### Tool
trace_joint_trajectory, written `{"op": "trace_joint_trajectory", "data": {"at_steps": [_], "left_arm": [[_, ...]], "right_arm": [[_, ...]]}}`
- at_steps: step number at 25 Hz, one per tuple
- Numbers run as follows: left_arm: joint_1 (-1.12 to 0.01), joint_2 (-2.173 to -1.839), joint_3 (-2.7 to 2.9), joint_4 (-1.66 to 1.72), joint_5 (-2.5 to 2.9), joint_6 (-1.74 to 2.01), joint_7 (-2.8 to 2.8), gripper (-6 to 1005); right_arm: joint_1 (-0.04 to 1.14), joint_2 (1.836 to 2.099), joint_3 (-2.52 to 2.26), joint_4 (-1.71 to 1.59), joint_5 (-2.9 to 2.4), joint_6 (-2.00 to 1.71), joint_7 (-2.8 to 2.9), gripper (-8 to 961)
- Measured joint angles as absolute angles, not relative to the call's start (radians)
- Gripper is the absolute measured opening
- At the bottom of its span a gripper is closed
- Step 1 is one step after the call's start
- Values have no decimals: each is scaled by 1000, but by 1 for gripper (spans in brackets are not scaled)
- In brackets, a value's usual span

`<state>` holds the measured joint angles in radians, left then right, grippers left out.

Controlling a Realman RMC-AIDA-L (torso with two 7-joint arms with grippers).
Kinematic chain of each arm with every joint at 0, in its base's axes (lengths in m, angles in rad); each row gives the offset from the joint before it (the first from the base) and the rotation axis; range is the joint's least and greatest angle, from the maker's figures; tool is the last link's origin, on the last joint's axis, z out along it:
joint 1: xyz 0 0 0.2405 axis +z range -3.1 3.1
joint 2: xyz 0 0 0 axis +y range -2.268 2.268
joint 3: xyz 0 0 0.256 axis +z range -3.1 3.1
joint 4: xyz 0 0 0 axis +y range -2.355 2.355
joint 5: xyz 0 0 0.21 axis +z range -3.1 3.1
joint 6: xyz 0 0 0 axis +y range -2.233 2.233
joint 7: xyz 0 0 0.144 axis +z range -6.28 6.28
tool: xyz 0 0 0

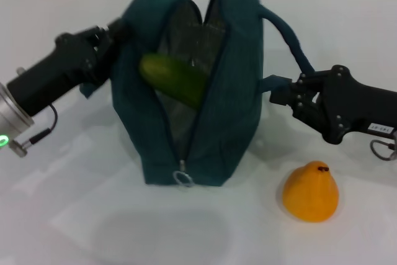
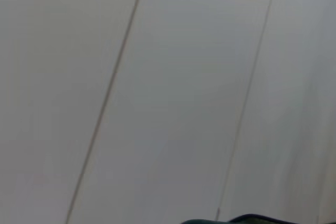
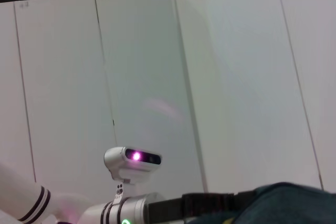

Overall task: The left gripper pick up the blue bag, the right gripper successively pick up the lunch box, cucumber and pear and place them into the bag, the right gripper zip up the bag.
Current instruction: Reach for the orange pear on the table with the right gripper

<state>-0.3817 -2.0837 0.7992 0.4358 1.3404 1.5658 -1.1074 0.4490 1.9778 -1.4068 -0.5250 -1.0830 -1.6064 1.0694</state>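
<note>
orange and smooth, the pear (image 1: 311, 200) sits nearest on the table (image 1: 74, 215), right of the blue bag (image 1: 229, 122); it looks firm and round, likely slippery, best pinched across its wide belly. the right gripper (image 1: 277, 97) grips the strap at the bag's side, nearly closed. the soft bag stands unzipped, the cucumber (image 1: 173, 79) poking out. the left gripper (image 1: 118, 36) seems clamped on the bag's far edge.

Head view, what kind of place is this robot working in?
Probably a lab or test bench rather than a home: a bare white table holds only staged items, the blue bag, a cucumber and a pear. Plain white wall panels stand behind.
</note>
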Motion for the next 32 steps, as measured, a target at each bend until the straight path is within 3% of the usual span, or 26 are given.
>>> {"op": "trace_joint_trajectory", "data": {"at_steps": [9,12,17,27,32], "left_arm": [[-372,-2086,795,435,1374,1571,-1115,107],[-371,-2088,794,419,1345,1580,-1103,108],[-378,-2088,796,398,1323,1603,-1076,284],[-389,-2081,827,410,1344,1603,-1130,356],[-395,-2054,827,485,1403,1602,-1327,390]], "right_arm": [[444,1942,-1399,-525,-1082,-1604,1115,82],[445,1946,-1395,-520,-1083,-1600,1115,83],[451,1960,-1396,-521,-1102,-1590,1116,82],[445,1965,-1394,-527,-1109,-1590,1117,83],[447,1965,-1393,-528,-1109,-1594,1117,81]]}}
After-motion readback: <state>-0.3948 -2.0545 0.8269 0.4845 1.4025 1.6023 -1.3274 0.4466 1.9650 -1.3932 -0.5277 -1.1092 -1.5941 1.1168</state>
